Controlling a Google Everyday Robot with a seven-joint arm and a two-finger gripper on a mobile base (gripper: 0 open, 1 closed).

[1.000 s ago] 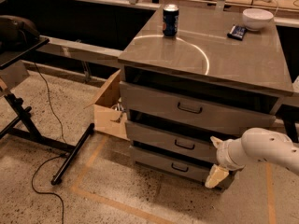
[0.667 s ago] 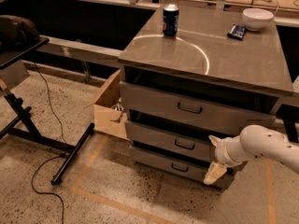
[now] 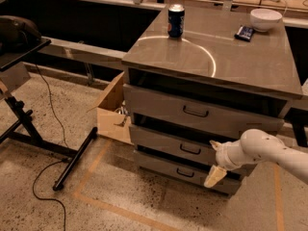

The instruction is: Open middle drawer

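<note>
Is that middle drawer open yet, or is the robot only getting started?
Nothing looks done yet: the middle drawer looks pushed in. In hand: the gripper hangs in front of that drawer's front, beside its small handle but not touching it, jaws open and holding nothing. To do: reach the handle, close on it and pull the drawer out.
</note>
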